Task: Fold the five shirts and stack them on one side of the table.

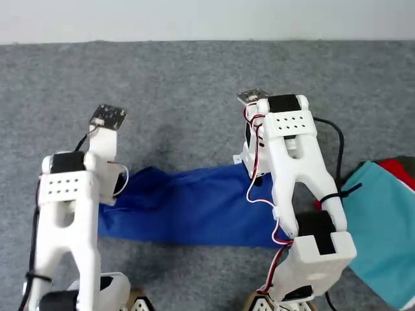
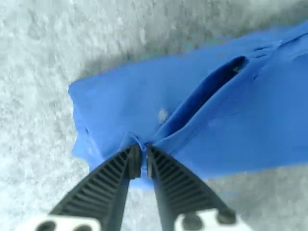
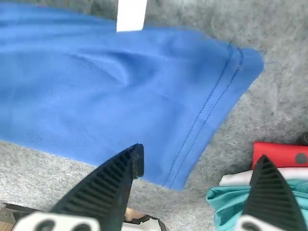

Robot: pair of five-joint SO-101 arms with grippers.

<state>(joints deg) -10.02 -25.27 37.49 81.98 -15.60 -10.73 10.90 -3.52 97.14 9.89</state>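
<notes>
A blue shirt (image 1: 188, 204) lies in a long folded band across the grey table between the two arms. My left gripper (image 2: 142, 161) is shut on a pinch of the blue shirt (image 2: 192, 115) near its left end. My right gripper (image 3: 199, 168) is open above the hemmed right end of the blue shirt (image 3: 120, 91), with nothing between its fingers. In the high view the left arm (image 1: 71, 194) stands over the shirt's left end and the right arm (image 1: 295, 175) over its right end.
At the right edge lies a teal shirt (image 1: 382, 227) with a red one (image 1: 401, 172) behind it. The teal shirt (image 3: 226, 204), a red shirt (image 3: 279, 155) and a white layer sit close to the right gripper. A white tag (image 3: 131, 14) lies past the blue shirt.
</notes>
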